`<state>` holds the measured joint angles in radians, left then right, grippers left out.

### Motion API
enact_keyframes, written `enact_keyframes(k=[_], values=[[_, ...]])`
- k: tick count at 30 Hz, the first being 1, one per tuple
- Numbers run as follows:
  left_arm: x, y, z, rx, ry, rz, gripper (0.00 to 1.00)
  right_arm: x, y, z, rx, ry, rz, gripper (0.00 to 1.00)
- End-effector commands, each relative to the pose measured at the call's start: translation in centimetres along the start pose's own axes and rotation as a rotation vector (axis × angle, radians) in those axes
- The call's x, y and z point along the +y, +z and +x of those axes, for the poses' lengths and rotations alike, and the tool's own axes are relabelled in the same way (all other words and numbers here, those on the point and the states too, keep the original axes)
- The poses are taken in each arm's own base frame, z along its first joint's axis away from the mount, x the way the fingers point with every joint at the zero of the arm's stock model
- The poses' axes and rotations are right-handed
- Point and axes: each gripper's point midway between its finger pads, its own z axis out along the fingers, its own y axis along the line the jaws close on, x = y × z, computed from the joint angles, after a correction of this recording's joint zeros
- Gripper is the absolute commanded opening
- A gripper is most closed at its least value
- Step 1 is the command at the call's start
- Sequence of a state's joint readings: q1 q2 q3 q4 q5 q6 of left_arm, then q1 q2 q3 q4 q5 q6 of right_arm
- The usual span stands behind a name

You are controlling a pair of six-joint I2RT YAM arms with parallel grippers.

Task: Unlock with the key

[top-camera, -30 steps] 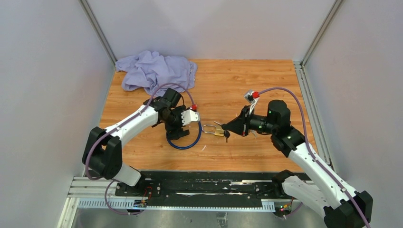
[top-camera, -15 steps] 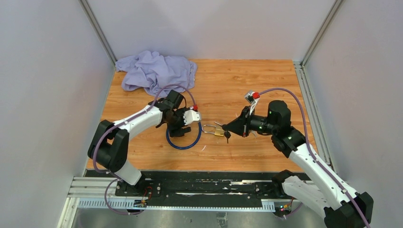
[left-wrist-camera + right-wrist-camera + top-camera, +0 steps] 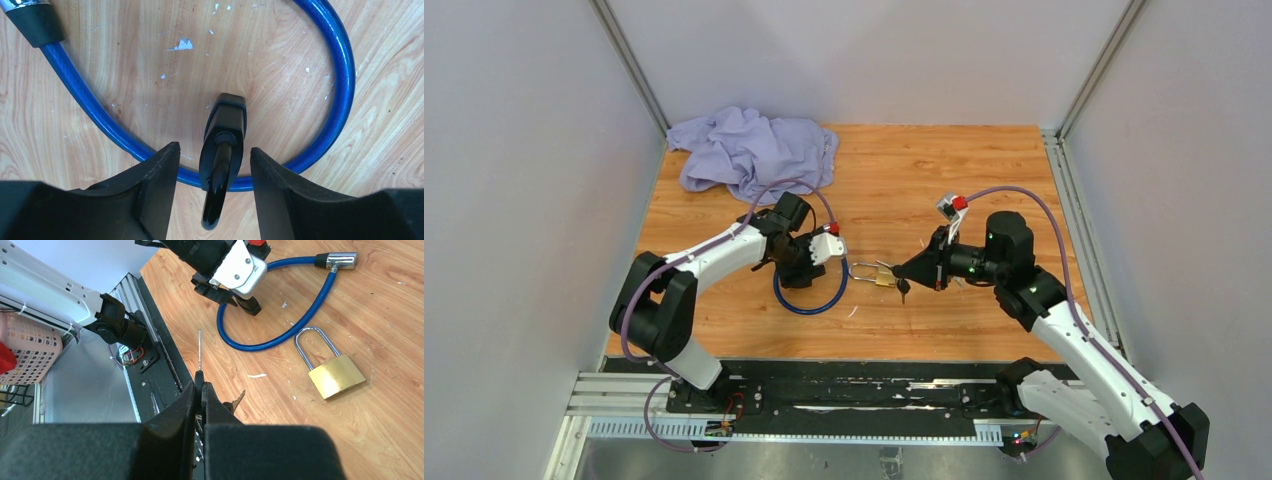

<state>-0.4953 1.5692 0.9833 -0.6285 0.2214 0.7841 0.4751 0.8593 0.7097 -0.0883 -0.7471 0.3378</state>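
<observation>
A blue cable lock [image 3: 824, 304] lies looped on the wooden table, its black lock body [image 3: 225, 127] standing between the fingers of my left gripper [image 3: 212, 149]. The jaws are open, with a gap on each side of the body. The cable's chrome end [image 3: 341, 260] is joined to its other end. A brass padlock [image 3: 881, 276] lies flat between the two arms. My right gripper [image 3: 201, 385] is shut on a key [image 3: 199, 347], whose blade points out past the fingertips above the table. A second key [image 3: 236, 400] hangs beside the fingers.
A crumpled lilac cloth [image 3: 749, 150] lies at the table's back left. The black base rail [image 3: 824, 392] runs along the near edge. Grey walls close in both sides. A pink basket [image 3: 25, 345] stands off the table.
The left gripper's jaws have narrowed around the black lock body, and the left arm has shifted slightly. The right arm with the key has barely moved.
</observation>
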Motion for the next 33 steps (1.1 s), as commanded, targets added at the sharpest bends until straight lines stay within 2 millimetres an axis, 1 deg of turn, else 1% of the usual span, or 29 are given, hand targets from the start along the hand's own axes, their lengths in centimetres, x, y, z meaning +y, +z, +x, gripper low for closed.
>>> enact_keyframes(k=[1, 3, 7, 14, 25, 33], values=[[-0.1, -0.3, -1.0, -0.018, 0.012, 0.008, 0.62, 0.0, -0.6, -1.9, -0.038, -0.041, 0.015, 0.00], [-0.2, -0.1, -1.0, 0.012, 0.025, 0.007, 0.65, -0.1, -0.6, -1.8, -0.036, -0.040, 0.016, 0.01], [-0.4, 0.3, -0.9, 0.057, 0.034, -0.001, 0.66, 0.0, -0.7, -1.6, -0.031, -0.041, 0.017, 0.01], [0.3, 0.5, -0.3, 0.150, 0.026, -0.034, 0.57, 0.0, -1.0, -1.6, -0.027, -0.054, 0.024, 0.01], [0.0, 0.1, -0.5, 0.263, 0.083, -0.062, 0.55, 0.4, -1.2, -1.3, -0.023, -0.064, 0.009, 0.01], [-0.4, 0.3, 0.2, 0.350, 0.124, -0.063, 0.52, 0.7, -1.6, -1.2, -0.023, -0.078, 0.014, 0.01]])
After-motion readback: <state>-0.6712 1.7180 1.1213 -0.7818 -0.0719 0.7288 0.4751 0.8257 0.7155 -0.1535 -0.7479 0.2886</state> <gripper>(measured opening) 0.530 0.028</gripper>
